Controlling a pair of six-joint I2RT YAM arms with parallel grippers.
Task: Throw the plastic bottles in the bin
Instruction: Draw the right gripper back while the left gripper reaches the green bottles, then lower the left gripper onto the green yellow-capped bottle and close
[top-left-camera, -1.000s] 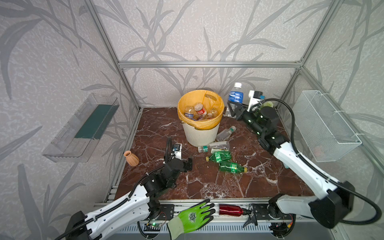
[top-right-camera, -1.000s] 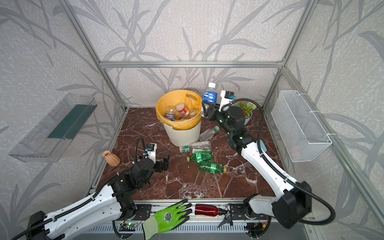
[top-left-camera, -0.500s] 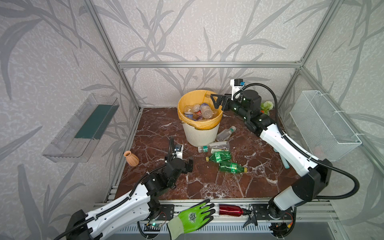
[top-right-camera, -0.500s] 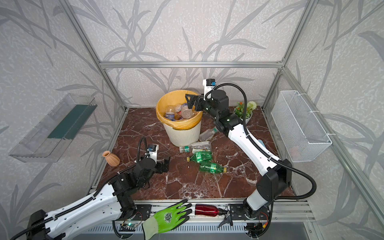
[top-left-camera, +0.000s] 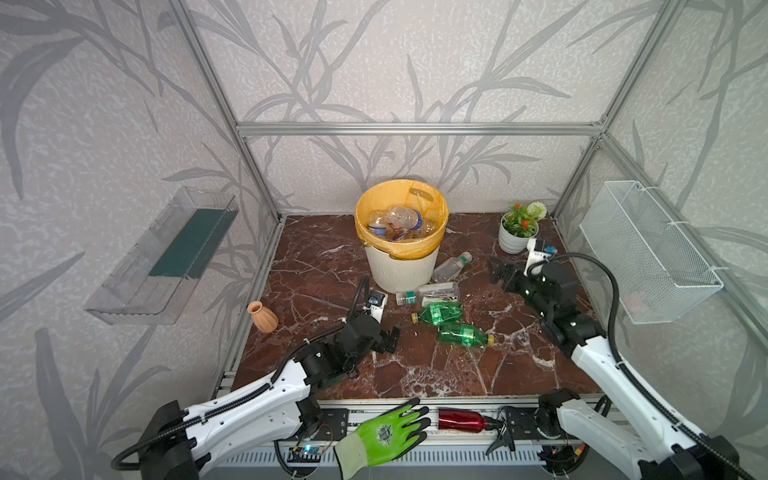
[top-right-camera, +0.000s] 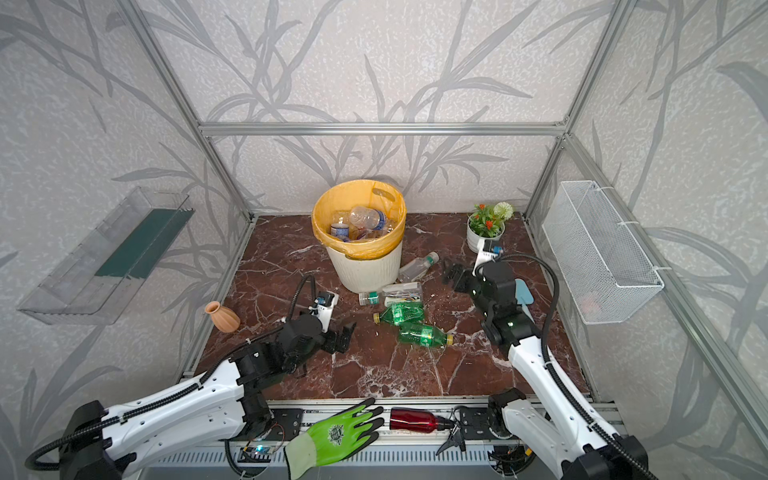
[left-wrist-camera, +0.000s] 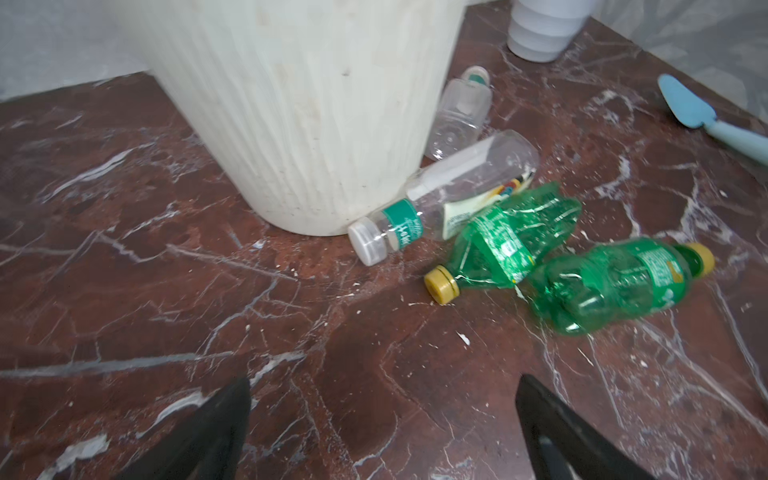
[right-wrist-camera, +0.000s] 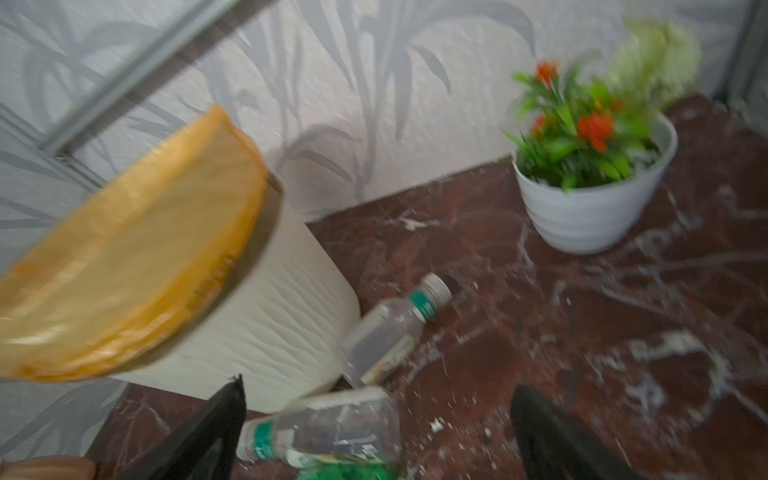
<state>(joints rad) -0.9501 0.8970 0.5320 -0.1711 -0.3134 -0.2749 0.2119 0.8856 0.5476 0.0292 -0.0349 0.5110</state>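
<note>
The cream ribbed bin (top-left-camera: 401, 270) with its yellow bag stands at the back middle, with several clear plastic bottles (top-left-camera: 399, 218) inside. On the floor beside it lie two clear bottles (top-left-camera: 451, 266) (top-left-camera: 430, 294) and two green ones (top-left-camera: 440, 312) (top-left-camera: 463, 334), seen close in the left wrist view (left-wrist-camera: 511, 237). My left gripper (top-left-camera: 390, 336) (left-wrist-camera: 384, 380) is open and empty, low over the floor, short of the green bottles. My right gripper (top-left-camera: 496, 270) (right-wrist-camera: 378, 386) is open and empty, right of the bin, in the air over bare floor.
A white flowerpot (top-left-camera: 517, 235) stands at the back right and a terracotta vase (top-left-camera: 262, 316) at the left. A blue scoop (top-right-camera: 524, 297) lies under the right arm. A green glove (top-left-camera: 386, 432) and a red metal bottle (top-left-camera: 461, 419) rest on the front rail. A wire basket (top-left-camera: 648, 257) hangs on the right wall.
My right gripper carried a clear blue-labelled bottle over the bin, opened and let it go, then swung back down to the right of the bin. The left arm has barely moved.
</note>
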